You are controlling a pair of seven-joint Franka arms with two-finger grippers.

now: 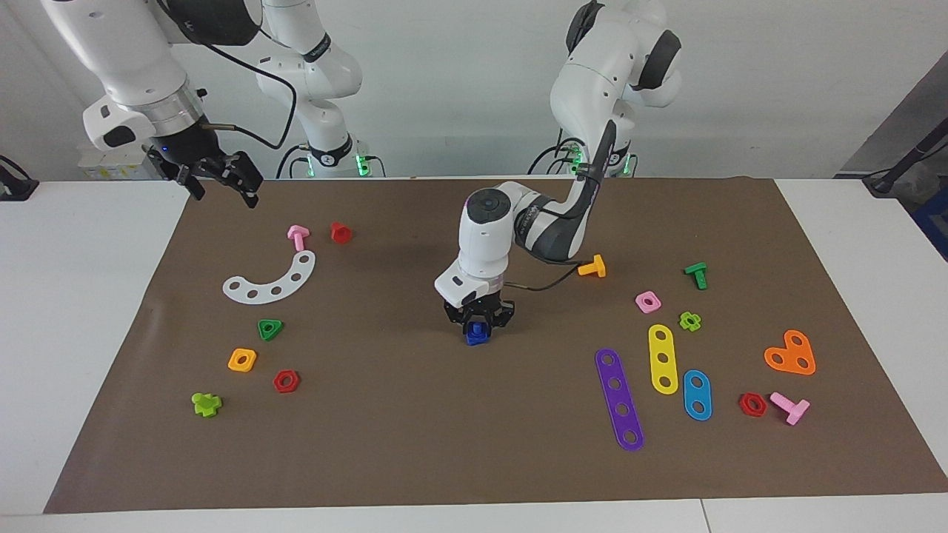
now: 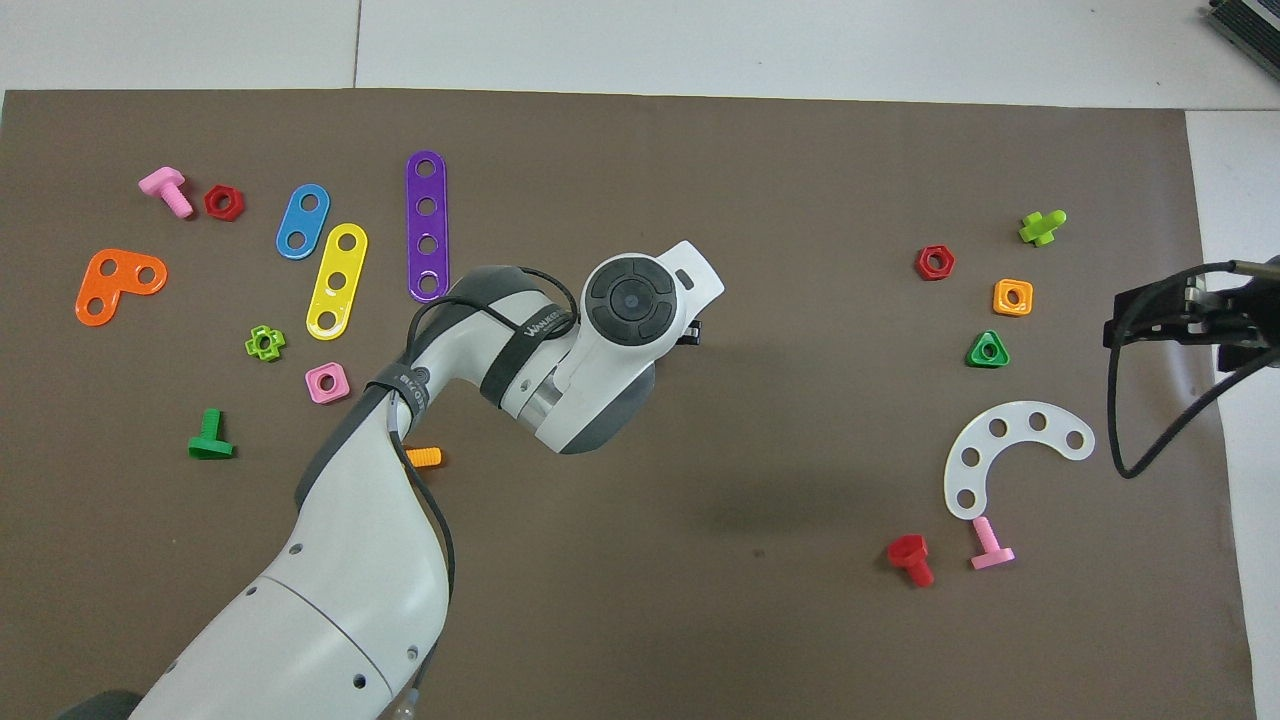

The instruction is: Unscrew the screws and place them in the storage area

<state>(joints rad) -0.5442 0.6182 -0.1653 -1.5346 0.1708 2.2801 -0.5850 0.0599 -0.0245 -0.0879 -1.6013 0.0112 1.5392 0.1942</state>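
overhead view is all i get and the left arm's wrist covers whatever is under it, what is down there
Observer: The left gripper is shut on a dark-blue screw assembly at mid-mat.
Operator: is the piece up in the air or on the mat
Observer: Its bottom looks to rest on the brown mat.
Operator: and the right gripper, i only see a black edge of it
Observer: The right gripper waits raised over the mat's edge at the right arm's end, open and empty.
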